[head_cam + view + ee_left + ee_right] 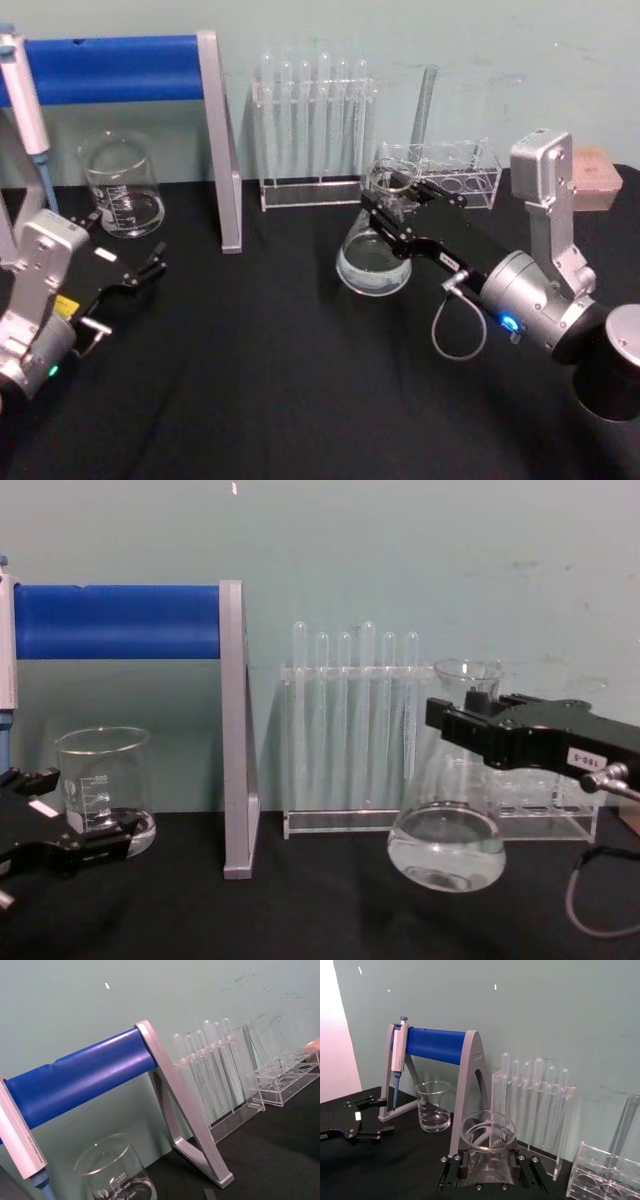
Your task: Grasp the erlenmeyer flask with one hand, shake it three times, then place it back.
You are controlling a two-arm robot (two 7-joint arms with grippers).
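The erlenmeyer flask (374,262) is clear glass with a little water in its wide base. It is right of centre over the black table, roughly upright. My right gripper (393,203) is shut on its neck just under the flared rim, one black finger on each side. In the chest view the flask (446,855) hangs below the right gripper (466,718). The right wrist view looks down on the flask mouth (487,1132) between the fingers (451,1172). The base is clear of the table. My left gripper (148,268) rests open at the left, far from the flask.
A glass beaker (122,185) stands at the back left beside a pipette stand with a blue bar (112,68) and grey legs. A test tube rack (312,130) and a low clear rack (462,175) stand just behind the flask. A cable (455,335) loops off the right wrist.
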